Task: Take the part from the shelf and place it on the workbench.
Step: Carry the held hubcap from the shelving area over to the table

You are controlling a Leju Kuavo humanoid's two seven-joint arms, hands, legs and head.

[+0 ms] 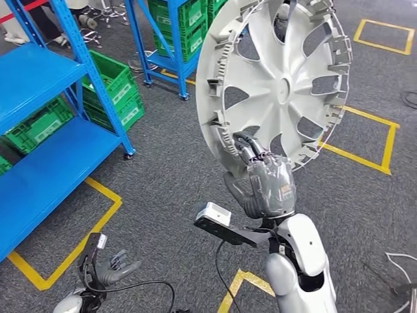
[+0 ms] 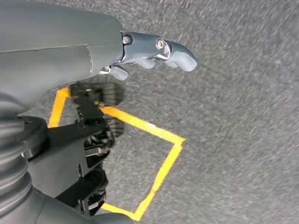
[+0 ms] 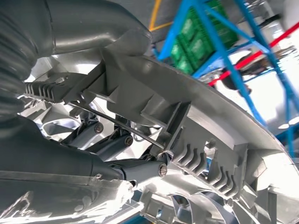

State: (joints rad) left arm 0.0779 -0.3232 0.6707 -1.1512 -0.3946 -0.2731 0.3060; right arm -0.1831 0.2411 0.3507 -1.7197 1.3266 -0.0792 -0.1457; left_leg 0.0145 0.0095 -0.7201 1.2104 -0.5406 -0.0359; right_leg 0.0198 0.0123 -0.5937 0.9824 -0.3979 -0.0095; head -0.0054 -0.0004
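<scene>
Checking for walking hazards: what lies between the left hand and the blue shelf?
Head view: grey carpet with yellow tape between the left hand and blue shelf.

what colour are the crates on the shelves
Green crates, with pale labels, on the blue shelves; clearest in the head view.

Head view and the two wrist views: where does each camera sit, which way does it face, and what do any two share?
Head view: high on the body, facing forward and down at grey carpet, blue shelves and the silver wheel cover held up by the right hand; left hand hangs low.
Left wrist view: behind the left hand, facing the carpet and yellow floor tape.
Right wrist view: behind the right hand's fingers, facing the wheel cover's ribbed rim.
Shared: head and right wrist views both show the wheel cover and shelves.
</scene>
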